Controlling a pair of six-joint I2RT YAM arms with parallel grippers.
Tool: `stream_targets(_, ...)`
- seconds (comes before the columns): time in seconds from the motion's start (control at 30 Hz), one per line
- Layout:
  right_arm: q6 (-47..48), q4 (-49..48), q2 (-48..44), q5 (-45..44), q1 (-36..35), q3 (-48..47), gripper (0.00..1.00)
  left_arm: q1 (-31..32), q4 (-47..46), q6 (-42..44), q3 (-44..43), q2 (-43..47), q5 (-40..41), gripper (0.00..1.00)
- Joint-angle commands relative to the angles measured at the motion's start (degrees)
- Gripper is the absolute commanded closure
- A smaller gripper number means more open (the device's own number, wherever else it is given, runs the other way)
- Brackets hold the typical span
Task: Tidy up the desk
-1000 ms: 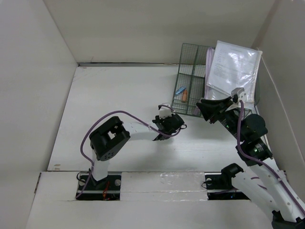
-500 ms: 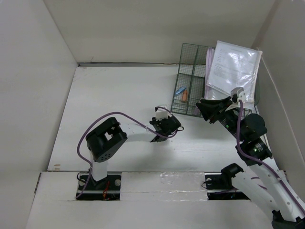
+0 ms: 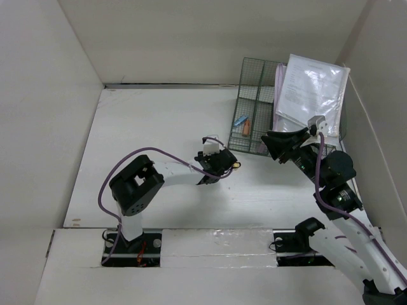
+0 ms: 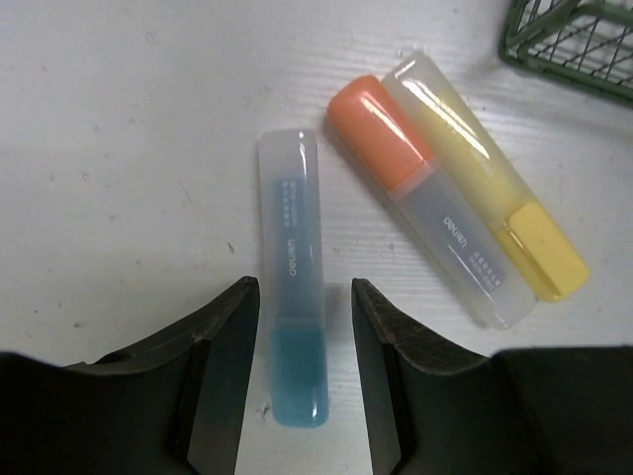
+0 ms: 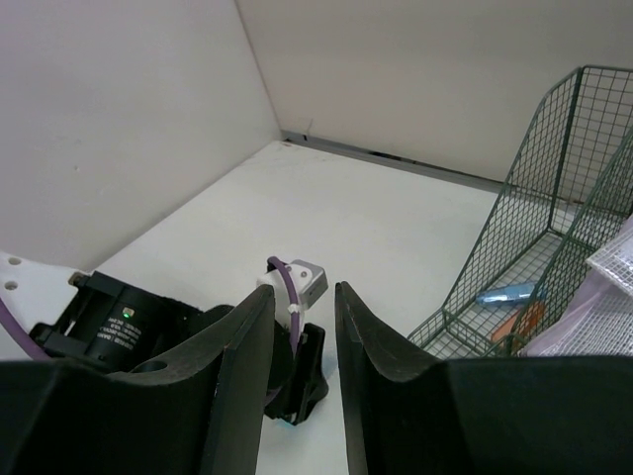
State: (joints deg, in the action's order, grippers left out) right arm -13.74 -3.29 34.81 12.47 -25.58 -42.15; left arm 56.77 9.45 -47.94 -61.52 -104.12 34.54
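Overhead view high behind bases (image 3: 130, 244), looking down on desk (image 3: 146, 127), left wrist close above highlighters (image 4: 290, 257), right wrist high, facing forward, sharing wire-mesh rack (image 5: 554, 198) with overhead

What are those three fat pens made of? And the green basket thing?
The blue highlighter, orange highlighter and yellow highlighter look like plastic: frosted, see-through barrels with shiny glints and solid coloured caps. The green basket looks like thin metal wire, probably coated dark green; you can see through its square mesh.
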Motion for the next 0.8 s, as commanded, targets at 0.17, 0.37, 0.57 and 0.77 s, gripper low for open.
stream_targets(0.17, -0.2, -3.3, -0.1, 0.5, -0.4, 0.3, 0.63, -0.8, -1.7, 4.3, -3.9, 3.5, 0.7, 0.61)
stream_targets(0.37, -0.1, -3.5, 0.8, 0.8, -0.4, 0.2, 0.64, -4.3, -2.4, 4.3, -3.6, 2.3, -0.5, 0.63)
stream_targets(0.57, -0.2, -3.4, 0.3, 0.3, -0.4, 0.3, 0.63, -5.6, -2.6, 6.1, -4.7, 0.8, -0.8, 0.68)
stream_targets(0.77, -0.2, -3.4, 0.5, 0.6, -0.4, 0.2, 0.64, -5.6, -0.8, 6.6, -6.6, -2.3, -1.8, 0.73)
